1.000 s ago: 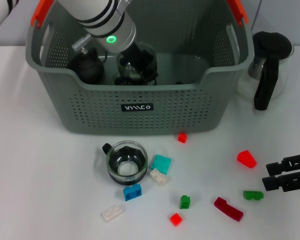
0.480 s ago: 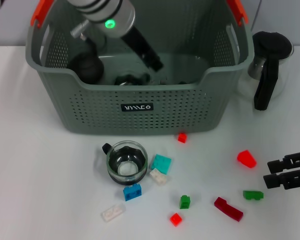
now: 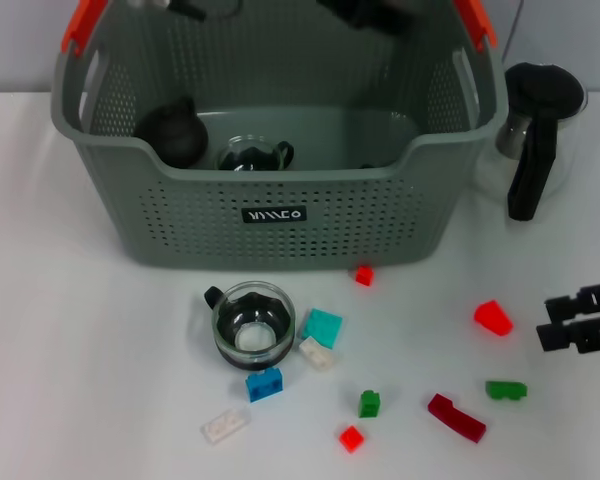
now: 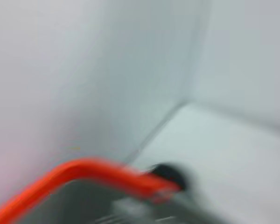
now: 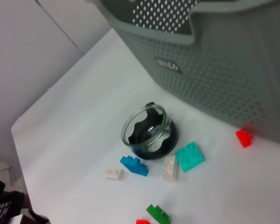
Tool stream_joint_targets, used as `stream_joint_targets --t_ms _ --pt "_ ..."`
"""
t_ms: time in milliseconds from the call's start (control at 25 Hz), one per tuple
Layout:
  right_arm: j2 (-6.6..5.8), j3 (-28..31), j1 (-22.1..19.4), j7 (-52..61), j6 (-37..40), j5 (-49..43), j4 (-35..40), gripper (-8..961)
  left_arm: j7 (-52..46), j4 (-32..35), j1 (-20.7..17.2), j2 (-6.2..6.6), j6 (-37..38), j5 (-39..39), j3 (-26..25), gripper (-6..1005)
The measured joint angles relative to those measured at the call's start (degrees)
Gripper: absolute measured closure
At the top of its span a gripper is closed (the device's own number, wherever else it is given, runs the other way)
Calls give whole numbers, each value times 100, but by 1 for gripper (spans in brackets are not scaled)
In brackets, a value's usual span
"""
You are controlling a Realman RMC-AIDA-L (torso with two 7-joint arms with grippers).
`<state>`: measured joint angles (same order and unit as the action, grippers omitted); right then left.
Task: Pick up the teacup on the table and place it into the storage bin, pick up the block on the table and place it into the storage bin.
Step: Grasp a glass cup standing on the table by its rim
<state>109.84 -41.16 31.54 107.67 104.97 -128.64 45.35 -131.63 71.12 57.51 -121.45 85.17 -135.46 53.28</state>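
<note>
A glass teacup (image 3: 252, 328) with a dark base stands on the white table in front of the storage bin (image 3: 280, 215); it also shows in the right wrist view as the teacup (image 5: 149, 133). Loose blocks lie around it: cyan (image 3: 322, 327), blue (image 3: 264, 383), white (image 3: 316, 352), green (image 3: 369, 403) and red (image 3: 493, 317). Another glass teacup (image 3: 252, 155) rests inside the bin beside a black teapot (image 3: 170, 135). My left gripper (image 3: 365, 10) is high over the bin's back rim. Low at the far right, my right gripper (image 3: 548, 320) is open and empty.
A glass kettle (image 3: 540, 130) with a black handle stands right of the bin. More blocks lie scattered: dark red (image 3: 456, 417), green (image 3: 506, 390), small red (image 3: 364, 275), red (image 3: 351, 438), clear white (image 3: 225, 425). The bin's orange-red handle (image 4: 84, 170) crosses the lower left of the left wrist view.
My left arm has lifted up and back out of the bin, leaving a glass teacup inside it. The right gripper has drifted slightly to the right.
</note>
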Motion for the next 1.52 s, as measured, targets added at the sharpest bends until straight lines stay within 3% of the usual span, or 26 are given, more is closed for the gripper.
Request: stream_joint_targets --t_ms 120,200,280,400,520,720,1040,1520 --pt "-12 73 45 -6 11 13 1 268 805 50 -306 149 1208 1362 -158 420" --pt "-13 103 66 -7 6 12 1 268 1265 90 -532 184 1874 1833 -109 421" --pt "-15 125 73 -8 -7 13 1 268 1698 308 -852 157 2418 1952 107 422" --pt "-15 205 95 -8 -30 28 -36 268 1955 793 -1352 122 2600 1671 782 423" --pt "3 270 117 -10 -62 31 -51 268 2156 1325 -1790 7 2628 1080 1372 425" --pt "59 276 141 -10 -129 32 -64 267 2539 1754 -2213 -275 2516 -109 1924 427" --pt "150 308 101 -8 -193 32 -83 267 2905 1293 -2303 -296 1685 -1101 2343 431" --pt "166 389 89 34 -268 28 -218 269 3464 767 -2348 -316 665 -1669 2958 431"
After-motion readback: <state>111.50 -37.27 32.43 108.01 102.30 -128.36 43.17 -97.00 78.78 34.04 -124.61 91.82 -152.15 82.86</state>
